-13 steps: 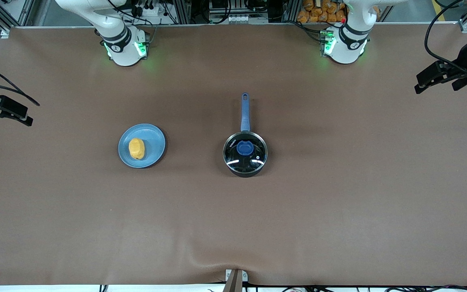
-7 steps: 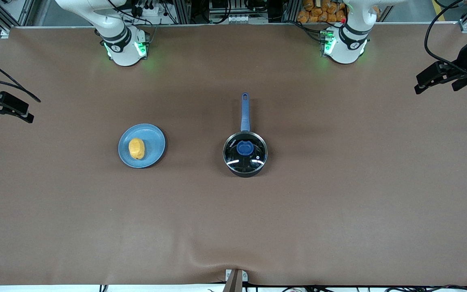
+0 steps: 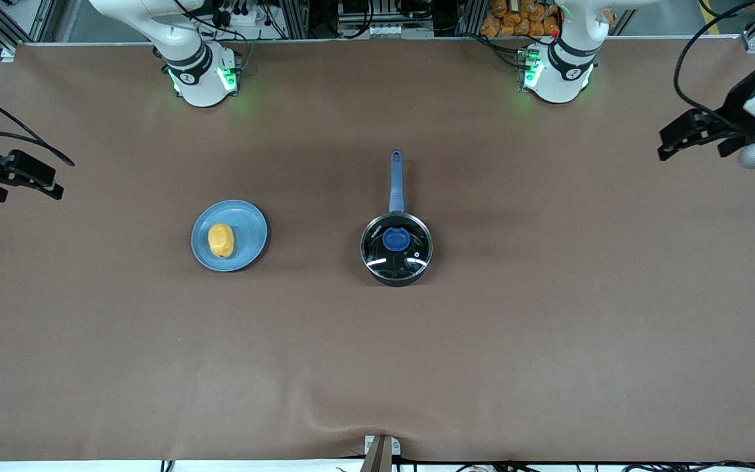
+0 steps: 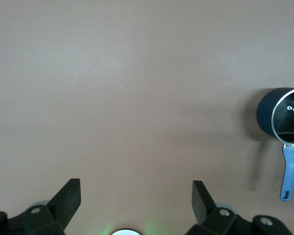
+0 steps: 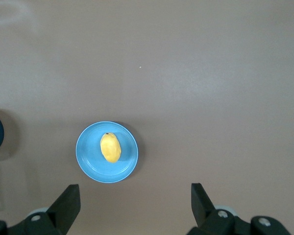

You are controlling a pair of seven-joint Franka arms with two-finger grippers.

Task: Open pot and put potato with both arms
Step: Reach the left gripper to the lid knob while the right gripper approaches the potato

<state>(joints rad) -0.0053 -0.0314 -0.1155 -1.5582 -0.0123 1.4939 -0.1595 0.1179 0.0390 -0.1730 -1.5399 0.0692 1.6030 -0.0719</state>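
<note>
left gripper (image 3: 672, 141): jaws spread wide, empty, raised over the table edge at the left arm's end. right gripper (image 3: 46, 185): jaws spread wide, empty, raised over the table edge at the right arm's end. pot (image 3: 396, 249): mid-table, glass lid (image 3: 396, 245) seated on it, blue handle pointing toward the robot bases. potato (image 3: 221, 240): lying on the blue plate (image 3: 250, 229), toward the right arm's end, well apart from the pot.
</note>
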